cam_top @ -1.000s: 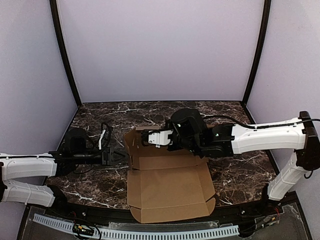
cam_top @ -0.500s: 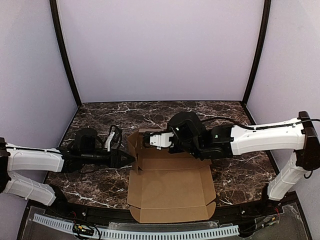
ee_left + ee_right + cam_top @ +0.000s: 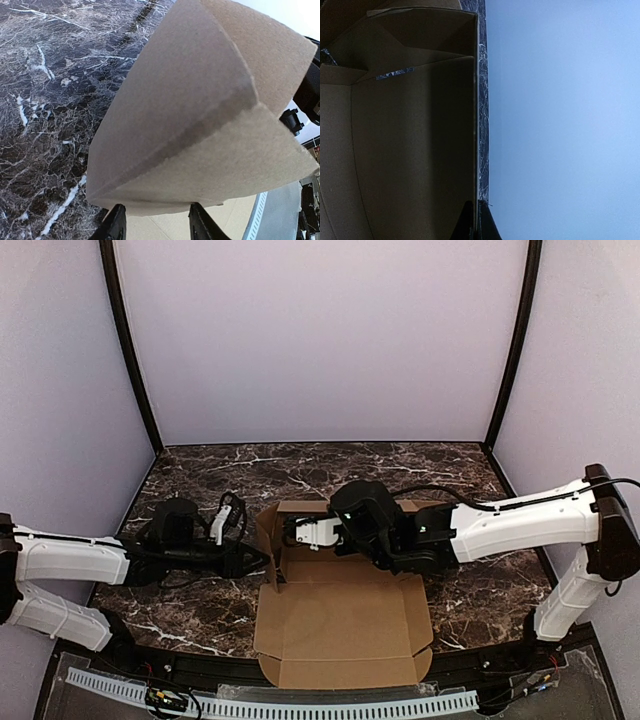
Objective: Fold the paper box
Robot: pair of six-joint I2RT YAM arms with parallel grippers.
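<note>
The paper box (image 3: 340,620) is plain brown cardboard lying open in the middle of the table, with its back wall and left side flap standing up. My right gripper (image 3: 290,532) reaches in from the right and is shut on the top edge of the back wall. In the right wrist view its fingers (image 3: 477,222) pinch that thin wall (image 3: 410,150). My left gripper (image 3: 262,558) is open at the box's left side. In the left wrist view the raised flap (image 3: 200,110) fills the frame just beyond the parted fingertips (image 3: 116,227).
The dark marble table (image 3: 200,480) is bounded by purple walls and two black corner posts. A perforated white rail (image 3: 300,705) runs along the near edge. Bare marble (image 3: 45,100) lies left of the flap.
My left arm has dipped a little and turned at the box's left flap. My right gripper, still shut on the back wall, has shifted slightly nearer.
</note>
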